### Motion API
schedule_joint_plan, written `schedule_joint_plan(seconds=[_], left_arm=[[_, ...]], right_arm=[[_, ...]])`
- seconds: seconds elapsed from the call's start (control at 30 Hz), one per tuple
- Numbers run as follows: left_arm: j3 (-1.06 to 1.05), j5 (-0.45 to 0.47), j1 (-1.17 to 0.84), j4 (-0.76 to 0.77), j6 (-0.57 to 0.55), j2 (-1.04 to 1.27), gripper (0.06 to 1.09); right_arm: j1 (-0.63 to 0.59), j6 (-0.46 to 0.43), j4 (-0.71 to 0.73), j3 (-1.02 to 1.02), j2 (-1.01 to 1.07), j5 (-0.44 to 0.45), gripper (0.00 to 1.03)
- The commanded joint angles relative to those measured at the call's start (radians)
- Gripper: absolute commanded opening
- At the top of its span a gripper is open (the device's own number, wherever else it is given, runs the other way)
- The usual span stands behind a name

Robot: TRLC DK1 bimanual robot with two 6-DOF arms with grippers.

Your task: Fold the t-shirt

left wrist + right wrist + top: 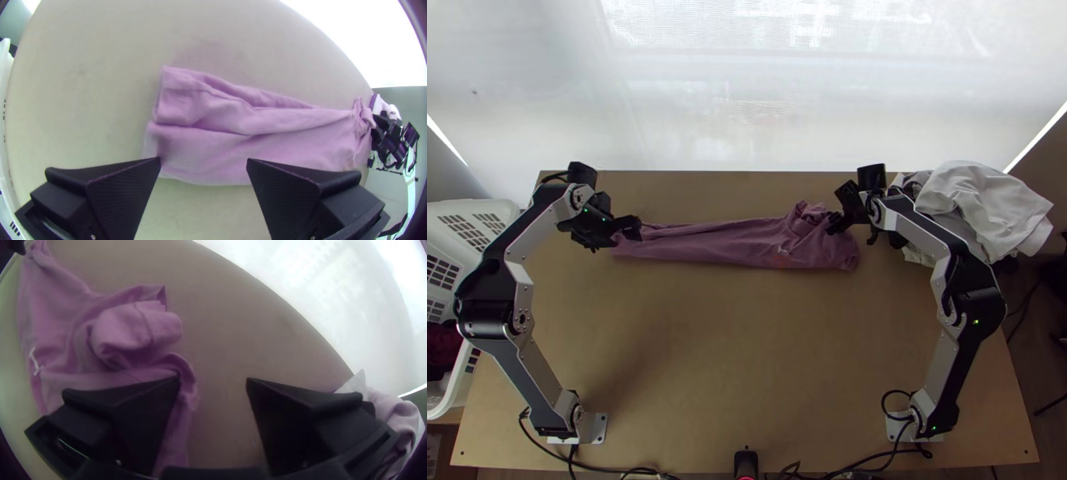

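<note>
In the top view the t-shirt (735,246) lies as a long narrow strip on the table (747,344), its axis from nine to three o'clock. The left gripper (203,160), fingers spread, is at the nine-o'clock end; the right gripper (213,379), also spread, is by the bunched three-o'clock end. Towards nine, a basket (477,205) contains dark red cloth (441,346).

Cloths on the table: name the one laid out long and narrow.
The mauve t-shirt: it forms a long strip, whereas the white and grey cloths to its right in the top view lie heaped together.
</note>
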Motion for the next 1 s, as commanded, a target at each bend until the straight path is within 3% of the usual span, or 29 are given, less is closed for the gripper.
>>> schedule_joint_plan(seconds=[0.0,0.3,0.57,0.97], left_arm=[[0.09,0.008,0.018,-0.011,-0.029,-0.008,1.03],[0.091,0.007,0.013,-0.033,-0.034,-0.002,1.02],[0.022,-0.085,0.018,0.018,-0.016,0.03,1.02],[0.001,-0.085,0.007,0.053,-0.029,0.093,1.02]], right_arm=[[0.011,0.056,-0.001,-0.016,-0.065,-0.003,0.98],[0.135,0.084,-0.004,0.021,-0.162,-0.003,0.98],[0.264,0.104,-0.019,-0.013,-0.159,-0.003,0.98],[0.284,0.102,-0.016,-0.062,-0.071,-0.003,0.98]])
